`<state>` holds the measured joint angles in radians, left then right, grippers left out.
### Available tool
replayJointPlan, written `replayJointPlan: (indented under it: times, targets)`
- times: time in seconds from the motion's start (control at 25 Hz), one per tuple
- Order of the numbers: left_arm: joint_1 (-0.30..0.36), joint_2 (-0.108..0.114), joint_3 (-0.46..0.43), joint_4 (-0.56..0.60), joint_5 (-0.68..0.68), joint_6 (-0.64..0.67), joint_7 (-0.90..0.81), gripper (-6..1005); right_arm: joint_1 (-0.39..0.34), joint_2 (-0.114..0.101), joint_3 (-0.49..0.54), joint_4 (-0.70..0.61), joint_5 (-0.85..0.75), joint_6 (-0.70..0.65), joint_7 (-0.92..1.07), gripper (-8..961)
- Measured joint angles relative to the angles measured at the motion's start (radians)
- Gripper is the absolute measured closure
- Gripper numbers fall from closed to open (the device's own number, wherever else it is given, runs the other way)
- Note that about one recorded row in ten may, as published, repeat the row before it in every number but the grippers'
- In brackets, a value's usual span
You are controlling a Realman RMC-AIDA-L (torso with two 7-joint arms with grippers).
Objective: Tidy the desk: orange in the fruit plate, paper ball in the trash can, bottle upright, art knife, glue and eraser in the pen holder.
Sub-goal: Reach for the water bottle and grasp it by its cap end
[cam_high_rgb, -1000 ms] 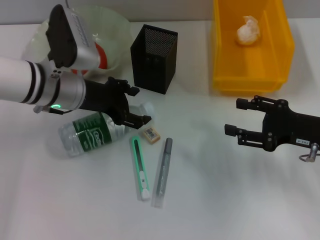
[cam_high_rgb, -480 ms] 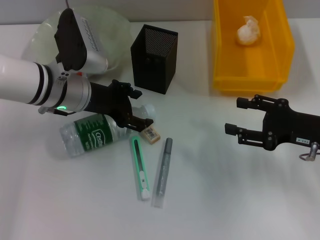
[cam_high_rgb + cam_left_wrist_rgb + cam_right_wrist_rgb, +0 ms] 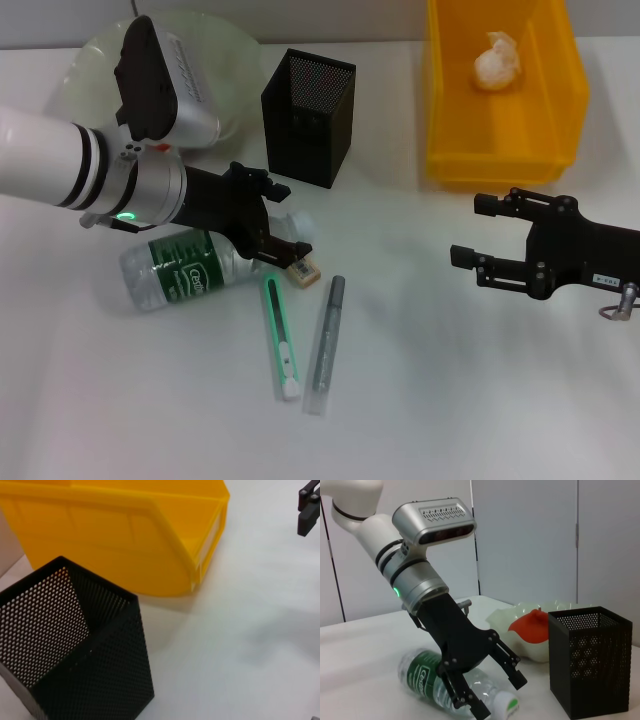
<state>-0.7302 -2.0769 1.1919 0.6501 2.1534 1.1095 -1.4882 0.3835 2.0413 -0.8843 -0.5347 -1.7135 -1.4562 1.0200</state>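
Since a second ago the left gripper (image 3: 278,233) has slid along the bottle (image 3: 195,267) toward its neck, fingers spread wide astride the clear plastic, gripping nothing. The bottle lies on its side beneath it, its green label reading Cestbon. Just beyond the fingertips sit the small eraser (image 3: 302,271), the green-and-white art knife (image 3: 279,337) and the grey glue stick (image 3: 326,344). Behind stands the black mesh pen holder (image 3: 309,117). The right gripper (image 3: 472,232) hangs open, empty, before the yellow bin (image 3: 503,120) holding the paper ball (image 3: 496,58).
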Motion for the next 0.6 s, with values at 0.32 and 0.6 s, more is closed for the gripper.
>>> replayJointPlan:
  times: [0.32,0.6]
  targets:
    - [0.006,0.003,0.0,0.067,0.003,0.062,-0.032,157,0.0,-0.001,0.001,0.002,0.0,0.0,0.0,210]
    - [0.006,0.004,0.003,0.085,0.019,0.074,-0.055,157,-0.001,-0.002,0.004,0.005,0.003,0.0,0.0,211]
